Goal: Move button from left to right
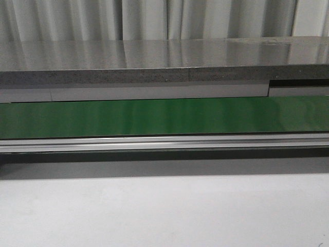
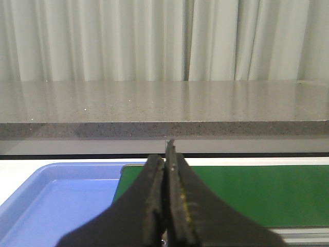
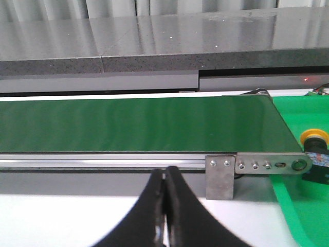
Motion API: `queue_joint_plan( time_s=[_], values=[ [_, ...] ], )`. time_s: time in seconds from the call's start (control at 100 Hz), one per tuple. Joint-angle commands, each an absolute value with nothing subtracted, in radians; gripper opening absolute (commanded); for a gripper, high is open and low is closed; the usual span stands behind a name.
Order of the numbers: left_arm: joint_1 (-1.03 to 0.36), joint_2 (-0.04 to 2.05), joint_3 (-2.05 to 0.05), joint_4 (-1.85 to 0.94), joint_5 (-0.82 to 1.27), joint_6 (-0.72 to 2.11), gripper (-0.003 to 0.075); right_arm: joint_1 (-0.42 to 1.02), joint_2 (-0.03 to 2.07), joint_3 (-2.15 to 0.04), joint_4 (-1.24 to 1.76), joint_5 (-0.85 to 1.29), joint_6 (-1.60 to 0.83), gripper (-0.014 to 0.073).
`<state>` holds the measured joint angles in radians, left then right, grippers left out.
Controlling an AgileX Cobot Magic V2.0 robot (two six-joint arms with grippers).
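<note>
A long green conveyor belt [image 1: 164, 117] ran straight across the middle of the front view, from the left edge to the right edge. Its silver metal rail [image 1: 164, 142] lay just under it. Above the belt, across the upper part of the frame, sat a wide grey stone counter [image 1: 154, 59], and pale curtains [image 1: 154, 18] hung behind it at the top. The white table [image 1: 164, 211] filled the bottom of that view. No arm showed there.

In the left wrist view, a blue tray [image 2: 56, 198] sat at the lower left of the frame, touching the left end of the green belt. The left gripper [image 2: 167, 154] stood at the bottom middle, and its two black fingers were pressed together with nothing between them.

In the right wrist view, a bright green tray [image 3: 298, 206] sat at the lower right of the frame, just past the right end of the belt. The button [image 3: 314, 154] lay in that green tray at the far right edge, next to the rail's end plate [image 3: 257, 165]. Its round yellow head showed on top of a dark body, partly cut off by the frame. The right gripper [image 3: 165, 177] stood at the bottom middle, fingers together and holding nothing.
</note>
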<state>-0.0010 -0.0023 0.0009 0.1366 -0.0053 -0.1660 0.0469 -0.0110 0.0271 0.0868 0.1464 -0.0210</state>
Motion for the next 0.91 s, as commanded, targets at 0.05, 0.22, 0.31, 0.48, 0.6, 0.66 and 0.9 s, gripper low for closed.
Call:
queue_joint_plan(
  time_s=[0.05,0.22,0.31,0.48,0.6,0.66,0.9],
  values=[
    [-0.007,-0.034,0.047,0.132,-0.065,-0.187,-0.0021,0.047,-0.029,0.011,0.079,0.063,-0.021,-0.0067],
    [-0.007,-0.034,0.047,0.130,-0.053,-0.187,-0.0021,0.047,-0.029,0.011,0.079,0.063,-0.021,-0.0067],
    [-0.007,-0.034,0.047,0.130,-0.053,-0.187,-0.0021,0.047,-0.029,0.011,0.079,0.063,-0.021,-0.0067],
    [-0.007,-0.034,0.047,0.130,-0.053,-0.187,-0.0021,0.047,-0.029,0.011,0.079,0.063,-0.021,-0.0067],
    [-0.007,-0.034,0.047,0.130,-0.053,-0.187,-0.0021,0.047,-0.029,0.011,0.079,0.063,-0.021,-0.0067],
    [-0.007,-0.034,0.047,0.130,-0.053,-0.187,-0.0021,0.047,-0.029,0.011,0.079,0.063,-0.021,-0.0067],
    [-0.007,-0.034,0.047,0.130,-0.053,-0.187,-0.0021,0.047,-0.029,0.011,0.079,0.063,-0.021,-0.0067]
  ],
)
